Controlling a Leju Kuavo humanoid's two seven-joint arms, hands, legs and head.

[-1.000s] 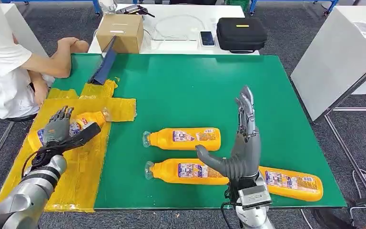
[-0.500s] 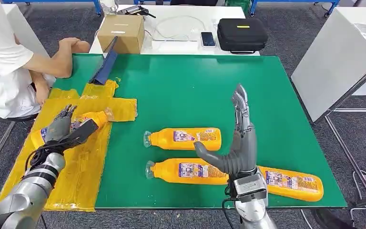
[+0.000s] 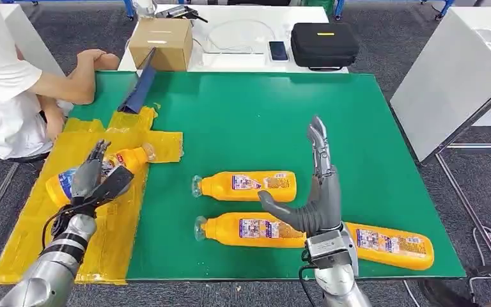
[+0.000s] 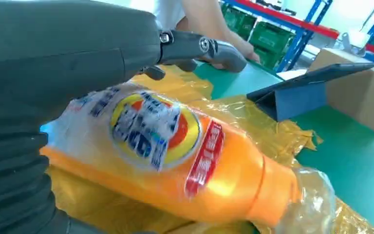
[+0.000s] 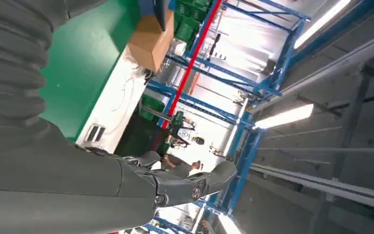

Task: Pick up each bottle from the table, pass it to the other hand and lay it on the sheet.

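Observation:
An orange bottle point(image 3: 126, 158) with a clear cap lies on the yellow sheet point(image 3: 112, 224) at the table's left. My left hand point(image 3: 94, 177) hovers over its middle with fingers straight and spread, gripping nothing. In the left wrist view the bottle point(image 4: 175, 156) lies on the sheet point(image 4: 282, 131) beside the extended fingers point(image 4: 209, 48). My right hand point(image 3: 318, 192) stands upright and open over the near edge, holding nothing; its fingers point(image 5: 190, 183) are spread. Three more orange bottles lie on the green table point(image 3: 256, 121): one mid-table point(image 3: 246, 185), one nearer point(image 3: 243, 229), one near right point(image 3: 393, 246).
A person in white point(image 3: 13, 83) sits at the left with a forearm on the table corner. A blue folded stand point(image 3: 139, 86) lies at the back left. Behind are a cardboard box point(image 3: 161, 43), a phone point(image 3: 278, 51) and a black case point(image 3: 324, 45). A white table point(image 3: 454, 77) stands at the right.
My left hand has shifted a little right, still over the bottle on the sheet. My right hand has drifted slightly left, still open.

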